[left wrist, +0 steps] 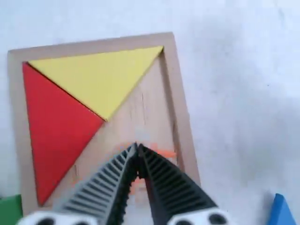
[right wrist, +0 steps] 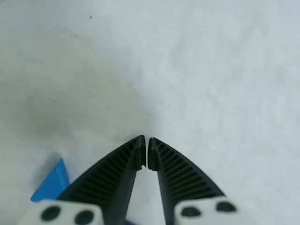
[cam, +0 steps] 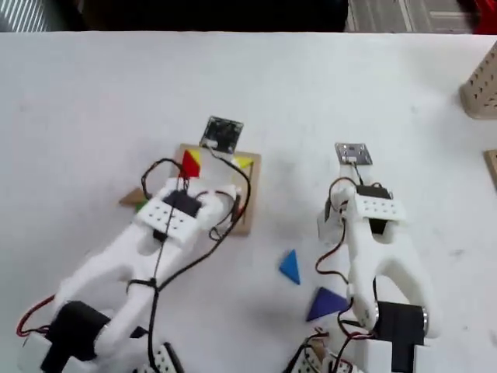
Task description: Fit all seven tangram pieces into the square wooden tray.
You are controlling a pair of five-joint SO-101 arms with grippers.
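Left gripper, clenched, is hovering over orange markings in the tray, while the right gripper, closed on nothing, is sitting by the blue piece at the tray's 4 o'clock, likely light, stiff and slick, best pinched across its edges.

A robotics lab bench is suggested: a white left arm and right arm, with exposed wiring, are set at the near edge of a plain white table. A perforated wooden block is seen at its right edge.

tray: red triangle, yellow triangle fill half | rest bare but orange markings
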